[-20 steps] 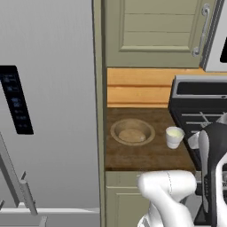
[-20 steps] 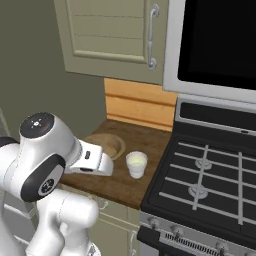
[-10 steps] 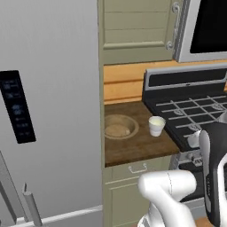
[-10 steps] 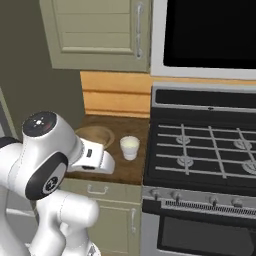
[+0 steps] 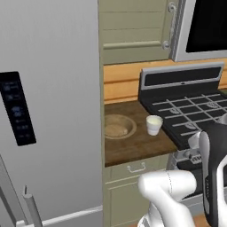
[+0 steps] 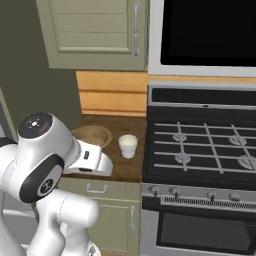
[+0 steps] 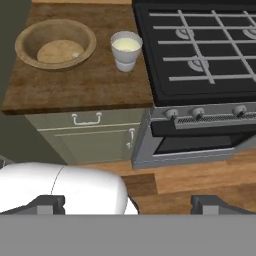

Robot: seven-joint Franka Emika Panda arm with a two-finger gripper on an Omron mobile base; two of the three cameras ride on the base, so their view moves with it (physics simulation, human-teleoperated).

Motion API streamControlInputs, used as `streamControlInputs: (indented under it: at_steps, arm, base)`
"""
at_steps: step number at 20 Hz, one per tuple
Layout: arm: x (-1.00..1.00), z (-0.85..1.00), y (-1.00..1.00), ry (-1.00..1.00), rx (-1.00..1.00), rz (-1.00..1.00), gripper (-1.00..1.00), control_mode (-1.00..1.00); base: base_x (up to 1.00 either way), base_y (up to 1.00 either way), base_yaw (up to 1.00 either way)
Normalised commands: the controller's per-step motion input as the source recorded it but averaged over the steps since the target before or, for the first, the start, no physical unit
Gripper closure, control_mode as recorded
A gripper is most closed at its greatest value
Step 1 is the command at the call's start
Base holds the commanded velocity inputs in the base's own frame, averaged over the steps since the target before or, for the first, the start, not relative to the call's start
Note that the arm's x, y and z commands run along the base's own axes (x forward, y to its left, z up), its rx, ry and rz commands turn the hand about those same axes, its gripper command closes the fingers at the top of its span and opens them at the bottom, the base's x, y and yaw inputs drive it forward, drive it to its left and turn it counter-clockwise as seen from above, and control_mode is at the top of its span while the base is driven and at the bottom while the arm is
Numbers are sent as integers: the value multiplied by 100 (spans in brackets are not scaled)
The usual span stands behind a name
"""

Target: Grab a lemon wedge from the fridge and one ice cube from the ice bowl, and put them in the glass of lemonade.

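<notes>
The fridge (image 5: 53, 88) stands shut at the left, with its black panel (image 5: 17, 108) facing me. On the dark wooden counter (image 5: 133, 146) beside it sits the ice bowl (image 5: 117, 126) (image 6: 92, 135) (image 7: 55, 44), wide, tan and holding pale contents. Just right of the bowl stands the glass of lemonade (image 5: 154, 124) (image 6: 128, 146) (image 7: 126, 50), upright. My gripper (image 7: 129, 205) hangs well in front of and above the counter, open, with nothing between its fingertips (image 7: 47, 204). The lemon wedge is out of view.
A black gas stove (image 6: 200, 145) with an oven below adjoins the counter on the right, under a microwave (image 6: 205, 30). Wall cupboards (image 6: 95, 35) hang above the counter. A drawer and cabinet door (image 7: 95, 135) sit below it, above wooden floor (image 7: 200, 175).
The whole picture has shifted: the base has moved, so the stove shows further in and the fridge about as much as before. Bowl and cup keep their places on the counter. The gripper stays open.
</notes>
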Motion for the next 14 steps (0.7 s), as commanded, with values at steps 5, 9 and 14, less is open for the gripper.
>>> streamControlInputs:
  at_steps: [5, 9, 14]
  arm:
    - [0, 0, 0, 0, 0, 0, -100, 100]
    - [0, 0, 0, 0, 0, 0, -100, 100]
    - [0, 0, 0, 0, 0, 0, -100, 100]
  base:
    - [82, 24, 8]
    - [37, 5, 3]
    - [-100, -3, 8]
